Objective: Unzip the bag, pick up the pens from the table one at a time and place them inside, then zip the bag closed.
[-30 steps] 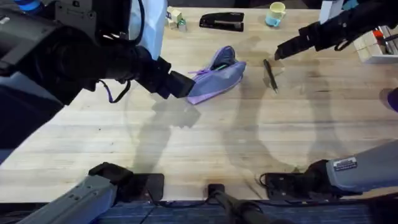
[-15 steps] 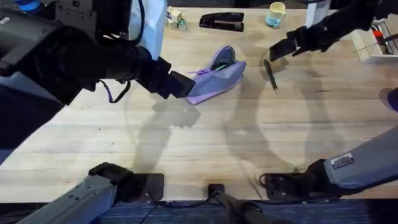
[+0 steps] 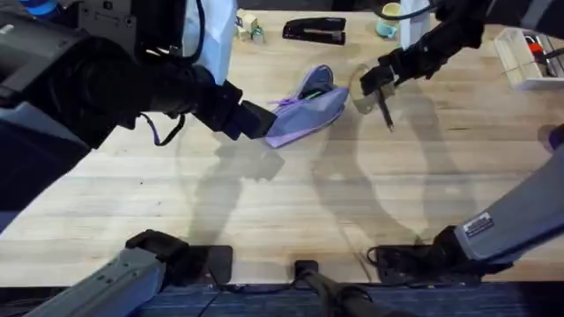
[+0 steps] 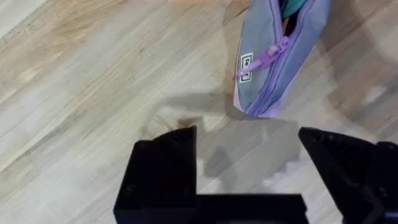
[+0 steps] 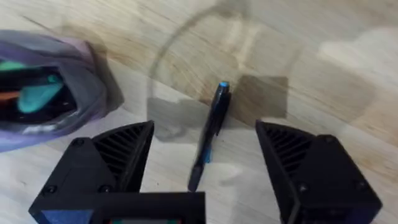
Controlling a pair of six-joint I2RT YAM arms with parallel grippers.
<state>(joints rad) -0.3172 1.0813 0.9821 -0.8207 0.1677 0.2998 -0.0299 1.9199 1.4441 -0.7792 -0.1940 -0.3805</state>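
The bag [image 3: 310,107] lies on the bench [image 3: 291,194] at its far middle, set at a slant, with its zip open at the far end; in the right wrist view [image 5: 46,99] teal and orange items show inside the opening. In the left wrist view the bag [image 4: 280,56] shows a lilac zip pull and a small white label on its side, and its near end lies on the bare wood. The left hand [image 3: 264,121] hangs well above the bench at the bag's near-left end; its black fingers [image 4: 163,168] stand wide apart, holding nothing, with the bag's tip just beyond the gap between them. Whether either finger touches the fabric cannot be told. One pen [image 3: 384,107] lies on the bench just right of the bag, apart from it, running near to far. In the right wrist view the pen [image 5: 208,140] is thin and black with a blue tip at one end, and it lies flat on the wood. The right hand [image 3: 377,81] hangs over the far end of the pen, reached in from the far right; its fingers [image 5: 115,158] are spread wide to either side of the pen, and nothing is held. Whether the fingers touch the bench cannot be told. Along the far edge stand a black stapler [image 3: 314,31] and a cup [image 3: 389,18], well apart from the bag. A tray [image 3: 520,62] sits at the far right edge.
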